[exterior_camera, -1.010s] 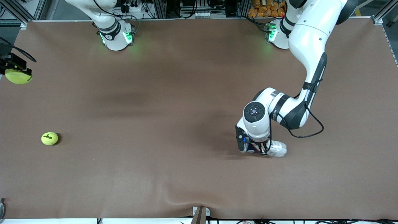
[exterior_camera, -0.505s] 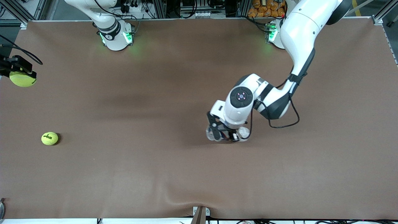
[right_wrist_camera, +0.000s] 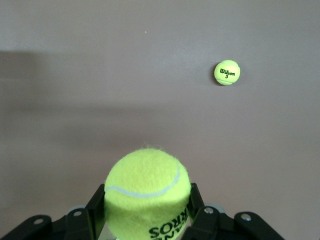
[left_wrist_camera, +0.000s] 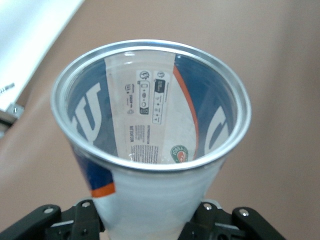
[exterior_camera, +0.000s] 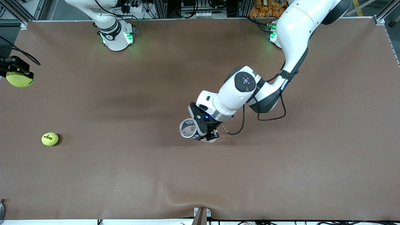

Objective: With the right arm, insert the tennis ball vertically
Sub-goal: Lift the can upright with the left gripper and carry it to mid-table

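Now, at the right arm's end of the table, the right gripper (exterior_camera: 17,71) sits at the edge of the front view, its jaws squeezed shut around a fuzzy yellow-green tennis ball (exterior_camera: 18,79). It has hardly moved in the last second. Only the tip of this arm shows there; the rest is cut off. A second yellow-green tennis ball with black letters (exterior_camera: 50,139) lies loose on the brown table mat (exterior_camera: 125,175), nearer the front camera.

Over the middle of the table, the left gripper (exterior_camera: 204,131) is closed on a clear plastic ball tube with a silver rim and a blue and white label (exterior_camera: 190,128). It has just carried the tube from the left arm's end toward the middle and tipped the open mouth up. That probably gets the tube ready for the ball. The tube's bottom is hidden by the gripper.
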Available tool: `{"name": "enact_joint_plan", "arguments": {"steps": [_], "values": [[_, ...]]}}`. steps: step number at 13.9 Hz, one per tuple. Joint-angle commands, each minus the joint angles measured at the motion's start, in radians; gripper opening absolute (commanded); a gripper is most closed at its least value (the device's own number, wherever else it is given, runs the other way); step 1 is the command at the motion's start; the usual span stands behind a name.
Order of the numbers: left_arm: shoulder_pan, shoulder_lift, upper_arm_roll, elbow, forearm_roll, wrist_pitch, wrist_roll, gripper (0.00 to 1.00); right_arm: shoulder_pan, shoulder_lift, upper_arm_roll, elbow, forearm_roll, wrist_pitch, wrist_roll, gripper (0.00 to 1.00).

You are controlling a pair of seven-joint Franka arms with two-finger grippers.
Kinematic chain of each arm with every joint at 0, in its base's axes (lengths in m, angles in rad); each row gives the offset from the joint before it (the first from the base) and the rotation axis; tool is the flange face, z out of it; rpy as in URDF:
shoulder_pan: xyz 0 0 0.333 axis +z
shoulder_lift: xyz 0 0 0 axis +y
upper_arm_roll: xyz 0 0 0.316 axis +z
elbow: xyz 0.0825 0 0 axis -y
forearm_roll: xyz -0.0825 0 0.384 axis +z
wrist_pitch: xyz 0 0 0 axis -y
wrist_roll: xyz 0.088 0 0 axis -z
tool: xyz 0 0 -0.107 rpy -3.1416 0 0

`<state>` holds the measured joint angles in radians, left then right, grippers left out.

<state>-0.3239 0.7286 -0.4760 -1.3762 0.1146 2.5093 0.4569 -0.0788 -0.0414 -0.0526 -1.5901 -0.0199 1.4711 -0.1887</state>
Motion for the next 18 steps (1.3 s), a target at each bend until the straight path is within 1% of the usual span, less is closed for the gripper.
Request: {"name": "enact_joint_plan", "arguments": {"steps": [1, 3, 5, 8, 11, 13, 16, 17, 18], "values": [[-0.047, 0.027, -0.006, -0.014, -0.048, 0.159, -0.072, 0.58, -0.004, 0.008, 0.002, 0.018, -0.017, -0.012, 0.012, 0.13], [-0.099, 0.07, -0.004, -0.015, -0.098, 0.297, -0.112, 0.57, -0.003, 0.008, 0.002, 0.016, -0.018, -0.012, 0.011, 0.13], [-0.13, 0.113, -0.004, -0.026, -0.125, 0.437, -0.153, 0.57, -0.002, 0.008, 0.002, 0.016, -0.018, -0.012, 0.011, 0.13], [-0.158, 0.182, -0.004, -0.037, -0.135, 0.629, -0.22, 0.57, -0.004, 0.008, 0.002, 0.016, -0.018, -0.014, 0.011, 0.13], [-0.207, 0.277, -0.004, -0.038, -0.135, 0.831, -0.25, 0.57, -0.004, 0.008, 0.002, 0.015, -0.018, -0.014, 0.011, 0.13], [-0.225, 0.307, -0.001, -0.038, -0.135, 0.873, -0.251, 0.57, -0.004, 0.008, 0.002, 0.015, -0.018, -0.012, 0.011, 0.13], [-0.244, 0.31, 0.007, -0.041, -0.144, 0.872, -0.262, 0.57, -0.004, 0.008, 0.002, 0.013, -0.018, -0.012, 0.011, 0.13], [-0.254, 0.321, 0.02, -0.04, -0.145, 0.872, -0.259, 0.57, -0.004, 0.008, 0.0, 0.015, -0.018, -0.012, 0.009, 0.13], [-0.271, 0.324, 0.051, -0.038, -0.145, 0.87, -0.262, 0.57, -0.004, 0.008, 0.0, 0.015, -0.018, -0.012, 0.009, 0.13]]}}
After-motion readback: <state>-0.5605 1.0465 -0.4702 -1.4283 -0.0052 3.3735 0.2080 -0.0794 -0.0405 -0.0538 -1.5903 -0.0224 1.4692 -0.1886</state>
